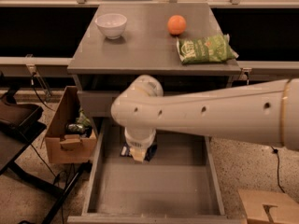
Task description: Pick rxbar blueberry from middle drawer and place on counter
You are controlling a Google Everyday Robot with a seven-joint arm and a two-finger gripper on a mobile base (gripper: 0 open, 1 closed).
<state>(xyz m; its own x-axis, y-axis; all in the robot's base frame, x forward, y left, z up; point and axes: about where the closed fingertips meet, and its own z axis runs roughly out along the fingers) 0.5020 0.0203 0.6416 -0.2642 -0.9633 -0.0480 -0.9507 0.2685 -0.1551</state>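
Your tool (138,154) was well up from the drawer's bottom, below the front edge of the desk (140,45), over the bar (151,152). Whether it pinched the bar, or whether lifting was under way, I could not tell. Placing was not yet done.

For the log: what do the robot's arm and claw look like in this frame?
The arm is a thick, smooth cream-white tube with a rounded joint, small dark holes along its side and a thin tan ring near the picture's right edge; no cables show. The cream claw is well up from the bottom of the open deep grey drawer, over the small flat navy-blue wrapper; whether it pinches the wrapper, I can't tell.
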